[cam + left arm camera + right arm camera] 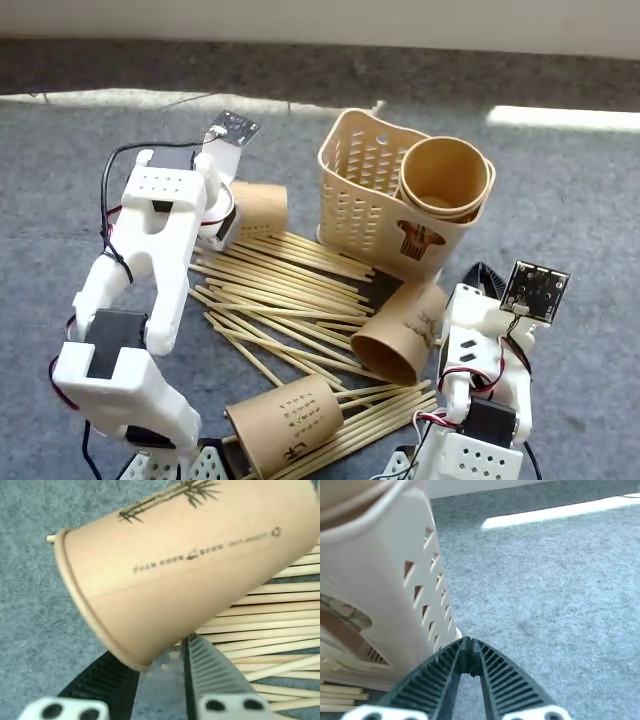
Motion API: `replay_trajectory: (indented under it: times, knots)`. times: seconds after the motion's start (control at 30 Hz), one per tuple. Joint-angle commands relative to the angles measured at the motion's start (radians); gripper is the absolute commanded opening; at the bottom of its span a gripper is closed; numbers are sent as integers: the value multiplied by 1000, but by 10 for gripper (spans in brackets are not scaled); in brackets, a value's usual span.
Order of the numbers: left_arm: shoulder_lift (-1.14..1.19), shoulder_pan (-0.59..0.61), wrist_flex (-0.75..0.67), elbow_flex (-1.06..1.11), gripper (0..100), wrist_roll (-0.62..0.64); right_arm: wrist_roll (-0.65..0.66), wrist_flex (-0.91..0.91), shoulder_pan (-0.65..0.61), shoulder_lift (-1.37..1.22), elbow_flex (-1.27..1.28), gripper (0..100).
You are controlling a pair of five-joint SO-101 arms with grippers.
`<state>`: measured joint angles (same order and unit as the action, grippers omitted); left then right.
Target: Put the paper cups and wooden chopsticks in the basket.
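Three light brown paper cups (258,208) (400,335) (290,425) lie on their sides on the grey carpet (570,200). At least two more stacked cups (445,180) sit inside the one cream plastic basket with holes (360,190). The thin wooden chopsticks (280,290) lie spread out among the cups, too many to count. The left gripper (160,662) has its fingers apart at one cup's rim. The right gripper (468,647) is closed on nothing, just beside the basket.

basket (360,200) cream | paper cups (405,330) tan, bamboo print | chopsticks (280,290) pale | carpet (570,200) grey
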<state>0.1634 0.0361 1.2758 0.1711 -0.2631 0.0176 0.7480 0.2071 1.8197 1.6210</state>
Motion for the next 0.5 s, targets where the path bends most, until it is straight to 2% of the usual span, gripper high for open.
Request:
replay_trajectory:
  times: [0.0, 0.13, 0.37, 0.47]
  knots:
    - [-12, -39, -6, -53, 53, -3, 12, -22, -10, 5, -7, 11]
    - [-12, -67, -6, -51, 4, -2, 12, -22, -10, 5, -7, 11]
    - [-15, -93, -2, -53, 5, 0, 12, -22, -10, 5, -7, 11]
    - [-47, -76, 61, -71, 5, -5, 12, -22, -10, 5, -7, 11]
